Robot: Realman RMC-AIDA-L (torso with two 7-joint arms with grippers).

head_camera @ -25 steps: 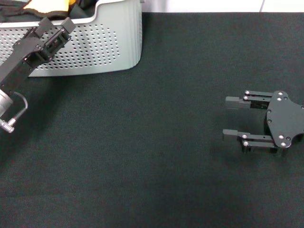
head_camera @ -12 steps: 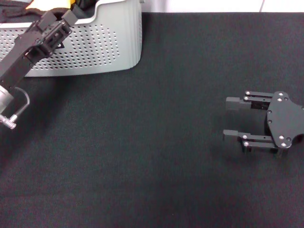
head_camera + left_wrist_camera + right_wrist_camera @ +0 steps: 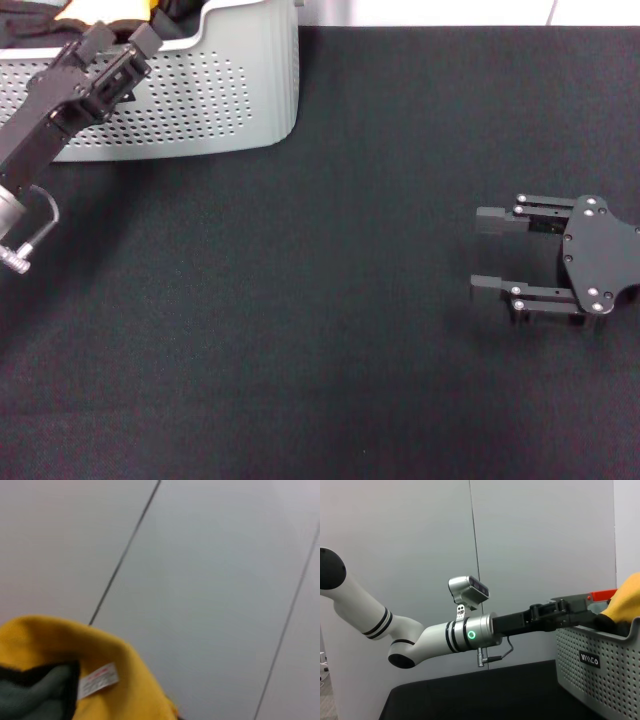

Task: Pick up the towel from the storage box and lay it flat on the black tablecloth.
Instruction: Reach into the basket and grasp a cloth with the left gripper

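Observation:
The towel (image 3: 100,9) lies bunched in the storage box (image 3: 215,95) at the far left, yellow side up. My left gripper (image 3: 120,36) is open and reaches over the box's front rim, its tips right at the towel. The left wrist view shows the towel (image 3: 120,680) close up, with its white tag (image 3: 98,680), a grey-green patch and black edging. In the right wrist view the left gripper (image 3: 592,615) sits at the rim of the box (image 3: 600,680), against the towel (image 3: 627,600). My right gripper (image 3: 485,250) is open and empty, well above the black tablecloth (image 3: 330,300) on the right.
A dark cloth (image 3: 30,15) also lies in the box, left of the towel. The box carries a black label (image 3: 589,658). The tablecloth covers the whole table; a white wall stands behind its far edge.
My left gripper has moved up slightly at the box's rim. The right arm has not moved.

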